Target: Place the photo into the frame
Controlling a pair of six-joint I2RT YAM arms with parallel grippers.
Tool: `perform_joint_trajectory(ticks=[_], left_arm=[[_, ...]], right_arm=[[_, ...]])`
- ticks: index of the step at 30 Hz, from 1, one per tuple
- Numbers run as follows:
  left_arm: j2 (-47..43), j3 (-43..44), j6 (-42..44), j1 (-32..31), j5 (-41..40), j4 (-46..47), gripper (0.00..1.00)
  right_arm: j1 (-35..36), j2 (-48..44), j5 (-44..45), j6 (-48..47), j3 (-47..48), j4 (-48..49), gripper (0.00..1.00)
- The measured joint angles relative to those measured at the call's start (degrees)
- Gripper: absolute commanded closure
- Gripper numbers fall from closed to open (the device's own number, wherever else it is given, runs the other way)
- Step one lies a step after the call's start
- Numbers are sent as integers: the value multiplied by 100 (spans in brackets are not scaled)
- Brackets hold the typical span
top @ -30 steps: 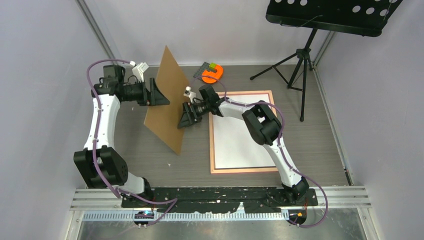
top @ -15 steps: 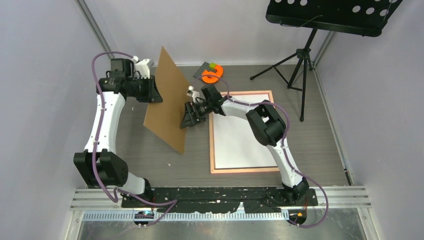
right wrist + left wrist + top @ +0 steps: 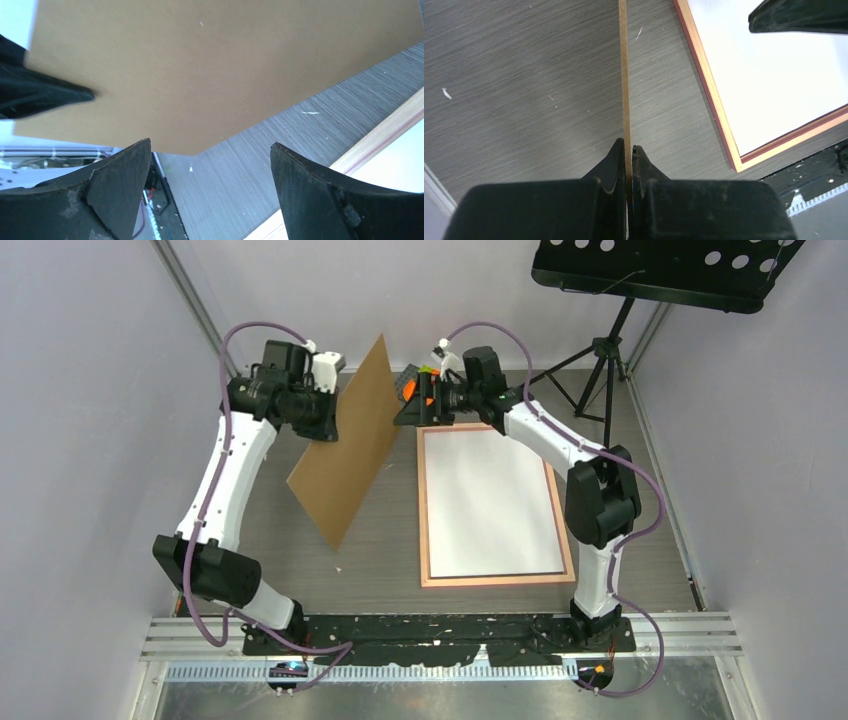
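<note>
Left gripper (image 3: 628, 146) clenched on the board (image 3: 624, 75) edge, clear only in its wrist view, right gripper (image 3: 210, 145) spread empty near the table's far edge, frame (image 3: 423, 500) flat right of centre, photo (image 3: 490, 500) inside, white side up.

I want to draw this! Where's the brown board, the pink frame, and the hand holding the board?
brown board (image 3: 350, 450): top view, middle of its face.
pink frame (image 3: 490, 580): top view, its near rail.
left gripper (image 3: 628, 147): left wrist view, fingertips pinching the brown board's edge.

one frame (image 3: 490, 580), one board (image 3: 345, 465), two hands (image 3: 330, 426) (image 3: 413, 410)
</note>
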Motion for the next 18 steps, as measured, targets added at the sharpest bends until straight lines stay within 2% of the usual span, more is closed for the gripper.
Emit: perform_joint_trajectory(ticks=[4, 11, 14, 18], left_arm=[[0, 55, -61, -457, -448, -72, 97], [-122, -258, -448, -1172, -981, 203, 84], [-212, -404, -638, -1493, -1088, 378, 76], [-199, -439, -833, -1801, -1088, 450, 74]], right_arm=[[-90, -136, -90, 498, 52, 127, 5], [-103, -136, -328, 1392, 9, 542, 5], [-105, -197, -387, 1740, -210, 931, 4], [-105, -424, -398, 2103, -673, 1259, 4]])
